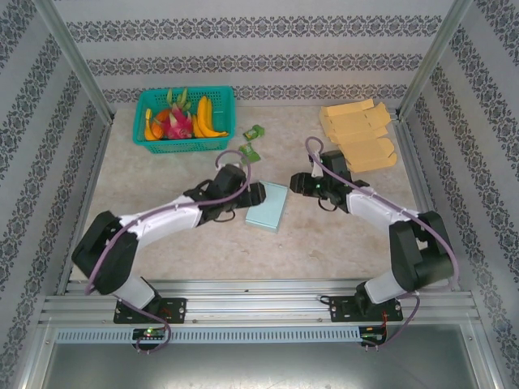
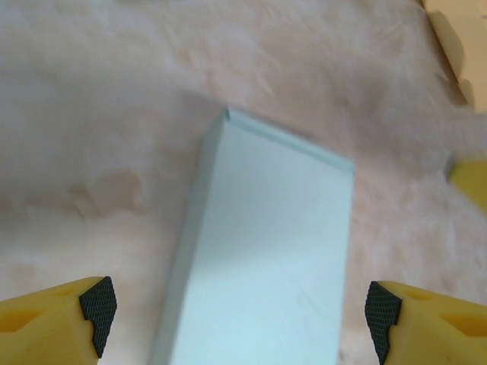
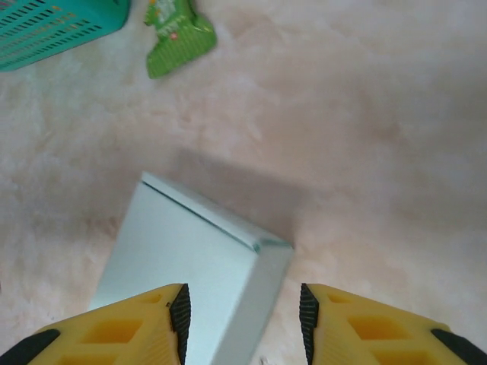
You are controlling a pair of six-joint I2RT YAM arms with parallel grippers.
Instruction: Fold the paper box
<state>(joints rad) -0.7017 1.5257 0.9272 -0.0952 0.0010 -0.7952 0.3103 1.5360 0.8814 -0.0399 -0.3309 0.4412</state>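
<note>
At table (image 1: 324,243) centre, paper box (image 1: 268,205) looks light, thin-walled, easily crushed; left gripper (image 2: 240,313) gapes astride it, right gripper (image 3: 243,315) parted over corner. I'd pinch long edges.

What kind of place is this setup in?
Probably a robot lab cell: an aluminium frame, patterned panels walling the table, and staged props like the fruit basket and flat cartons.

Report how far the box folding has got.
Done: the blue box looks folded shut, lying on the table. In hand: nothing is gripped; the left gripper straddles it open, and the right gripper hangs open over its edge. Left: the tan flat cartons at the far right lie unfolded.
</note>
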